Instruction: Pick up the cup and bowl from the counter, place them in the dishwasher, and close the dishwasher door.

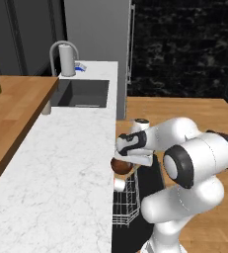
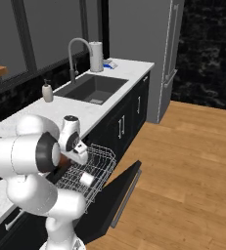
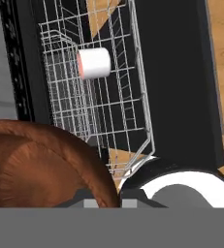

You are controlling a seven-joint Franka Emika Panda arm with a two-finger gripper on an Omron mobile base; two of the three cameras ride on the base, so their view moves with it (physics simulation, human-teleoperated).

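Gripper (image 1: 121,163) held at the counter's (image 1: 61,163) front edge, above the pulled-out rack, pinching the bowl (image 1: 121,167). In the hand view the bowl's (image 3: 40,164) brown wall rises large right at the finger tips, so it is carried, not resting on anything; the tips themselves show on either side of it.

Just below and beyond: white wire rack (image 3: 101,87) of the dishwasher (image 2: 92,173), drawn out over the dishwasher door (image 2: 119,193), which lies folded down and open. Cup (image 3: 93,63) already lies on its side in the rack, pinkish end toward the cabinet side; it also shows in the right base view (image 2: 87,179).

Farther along the counter: sink (image 1: 81,93), faucet (image 2: 78,53), tall white cylinder (image 1: 67,60).

Step in hand, by my reading: second item, bowl in transit to the rack. Cup done. Next move calls for lowering the bowl into a free stretch of rack clear of the cup, spreading the fingers, withdrawing upward without snagging wire, then swinging the door up.
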